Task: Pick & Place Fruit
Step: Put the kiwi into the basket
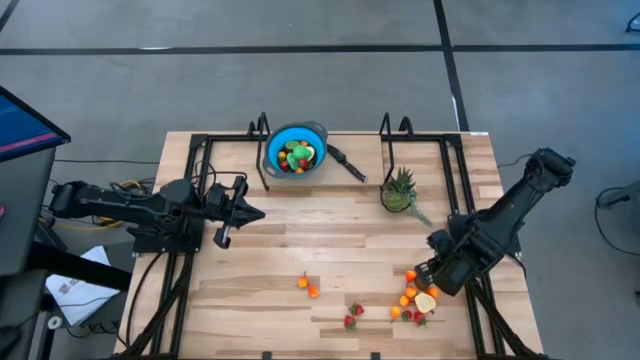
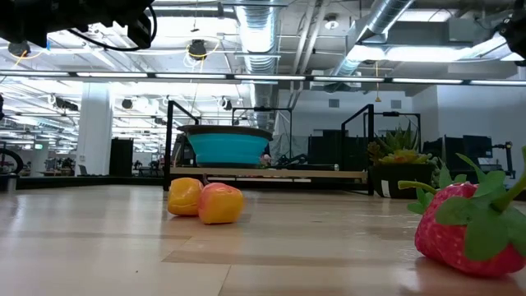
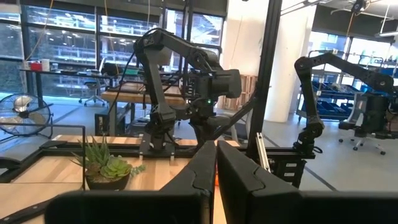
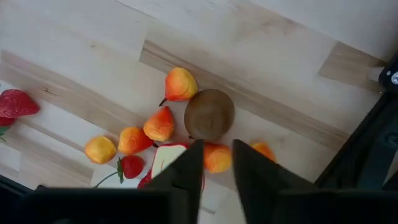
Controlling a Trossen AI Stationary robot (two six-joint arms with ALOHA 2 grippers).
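Orange fruit shows in the gap between my right gripper fingertips, and the fingers stand a narrow gap apart; I can't tell from here whether they are touching it or not. I'm low over the near right part of the wooden table, right gripper pointing down into the cluster of toy fruit. Just past my fingertips lies the brown kiwi, with a peach-coloured piece beside it, two more orange pieces a little off to the side, and a cut half showing its pale face. A red strawberry lies apart from the bunch.

Further along the table, two small orange pieces lie on their own near the middle of the front edge, with another strawberry between them and the cluster.

Further back, the spiky green plant stands in its pot on the right side. My left gripper waits at the left side, above the table, fingers pressed together with nothing in them.

At the far edge, the blue bowl already holds several fruits, green and orange among them.
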